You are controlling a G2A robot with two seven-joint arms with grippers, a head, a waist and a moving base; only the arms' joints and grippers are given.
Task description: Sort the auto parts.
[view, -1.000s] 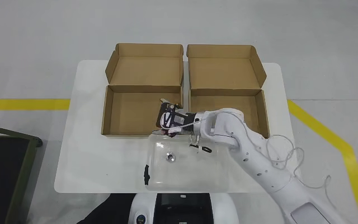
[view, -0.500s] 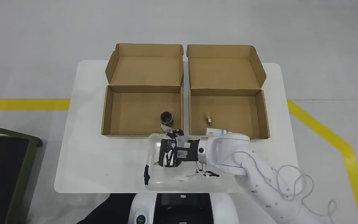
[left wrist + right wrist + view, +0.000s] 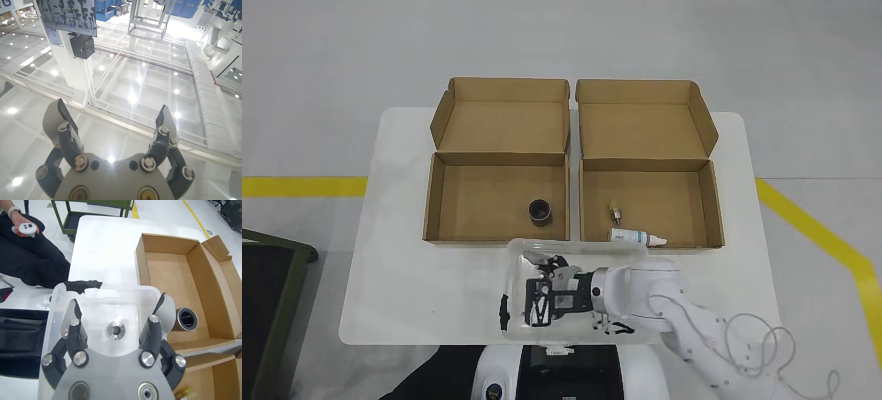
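right gripper (image 3: 118, 300) spread, empty, back over clear bin (image 3: 48, 321) | linear bearing (image 3: 186, 319) (just dropped) lies in cardboard box (image 3: 170, 275) beside its finger | flanged bushing (image 3: 115, 330) straight below, likely next pick | left gripper (image 3: 112, 106) spread, empty

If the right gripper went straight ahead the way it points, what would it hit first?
Likely the silver ring on the clear bin's floor, lined up between the right gripper's open fingers.

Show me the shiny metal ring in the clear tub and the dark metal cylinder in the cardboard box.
Shiny metal ring (image 3: 109, 331): right wrist view, on its sloped face beside the hole.
Dark metal cylinder (image 3: 186, 321): right wrist view, inside its open end's dark bore.
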